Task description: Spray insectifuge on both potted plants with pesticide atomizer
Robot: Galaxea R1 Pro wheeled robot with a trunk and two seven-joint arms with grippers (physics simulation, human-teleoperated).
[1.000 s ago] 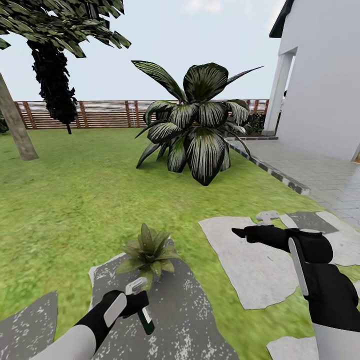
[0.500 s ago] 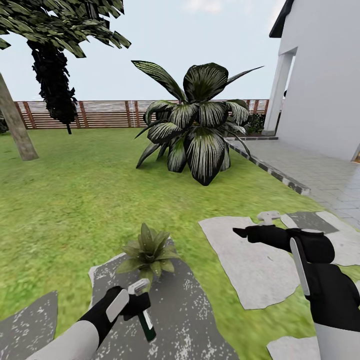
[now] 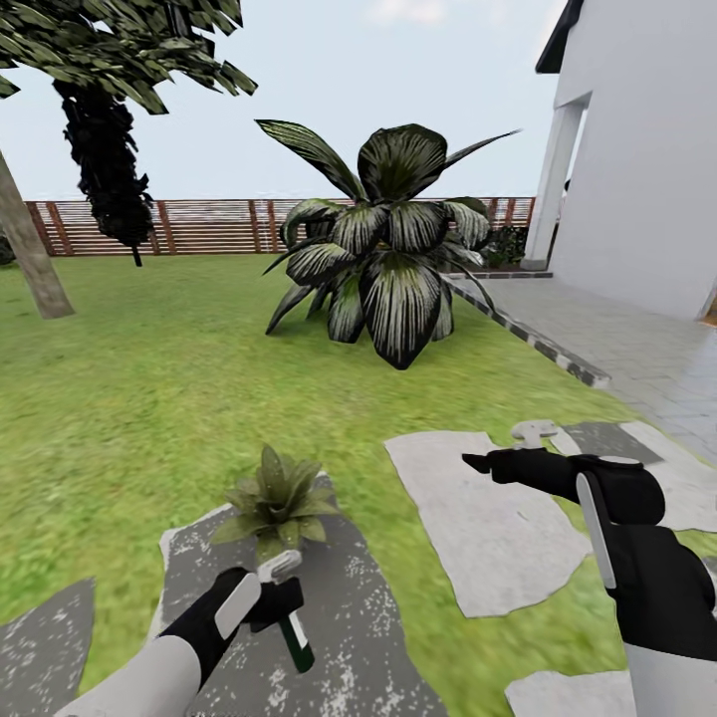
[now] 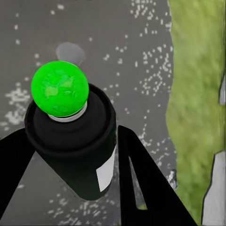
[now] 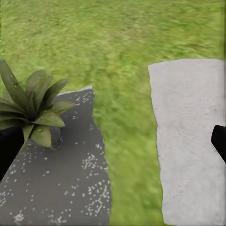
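My left gripper is shut on the pesticide atomizer, a dark green bottle with a white label and a bright green spray head. It hangs tilted just above a dark stone slab, right in front of a small potted plant. In the left wrist view the atomizer sits between the black fingers, showing a bright green cap. My right gripper hovers open over a pale slab. Its wrist view shows the potted plant on the dark slab.
A big broad-leaved plant grows from the lawn ahead. A palm trunk stands at the left, with a brown slat fence behind. A white house wall and grey paving lie to the right.
The whole picture has slid slightly left, so the camera moved. My left gripper still holds the atomizer, now a little lower and closer to the plant. The right arm is unchanged.
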